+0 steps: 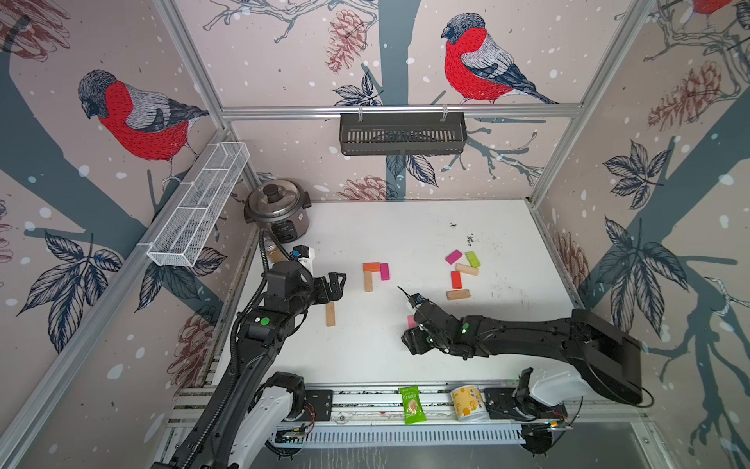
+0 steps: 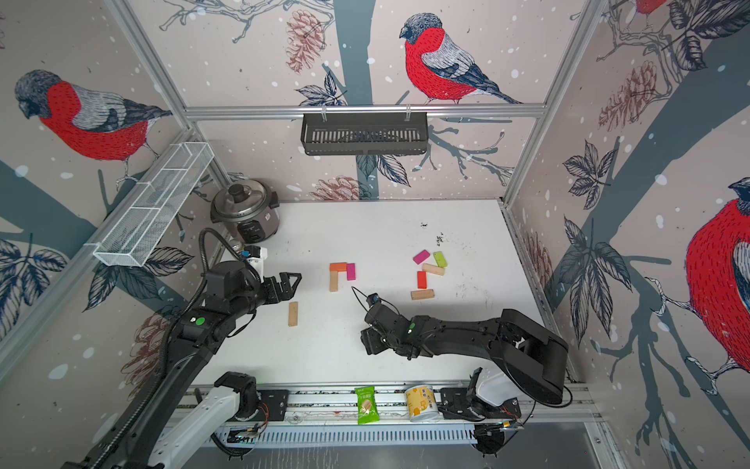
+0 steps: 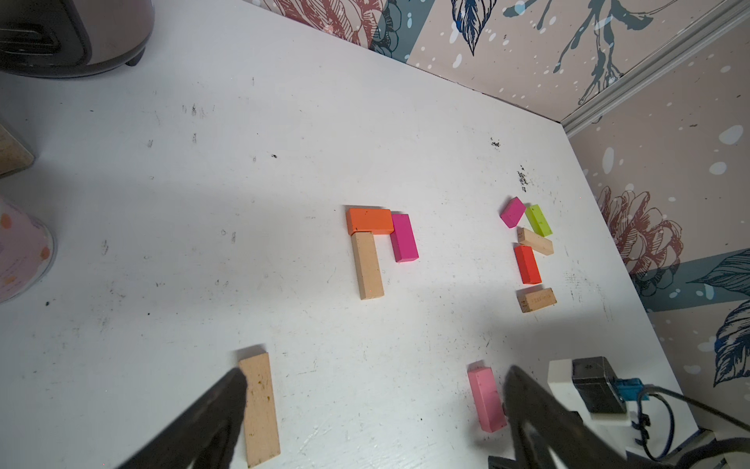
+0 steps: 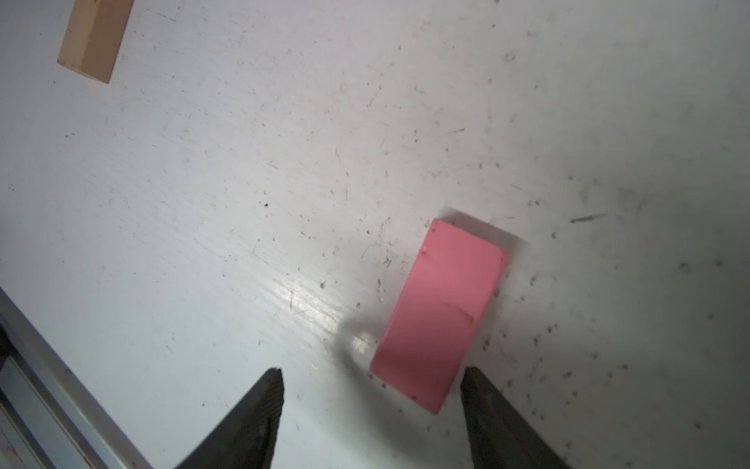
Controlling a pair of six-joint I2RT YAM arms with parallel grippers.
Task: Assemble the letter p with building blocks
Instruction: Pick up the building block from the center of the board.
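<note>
Top view: unfinished P, with orange block (image 1: 371, 266), wood bar (image 1: 368, 281) and magenta block (image 1: 384, 271) touching; left gripper (image 1: 337, 286) spread, empty.
Left wrist: pink block (image 3: 487, 400) flat on table (image 3: 203, 243), apart from the P.
Right wrist: right gripper (image 4: 373, 375) jaws apart around pink block's end, not pinching.
Handling: probably light, stiff, smooth — pinch across the long sides.

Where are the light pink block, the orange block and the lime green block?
light pink block (image 4: 440, 314): right wrist view, top face centre.
orange block (image 3: 369, 221): left wrist view, top face centre.
lime green block (image 3: 539, 220): left wrist view, top face centre.
</note>
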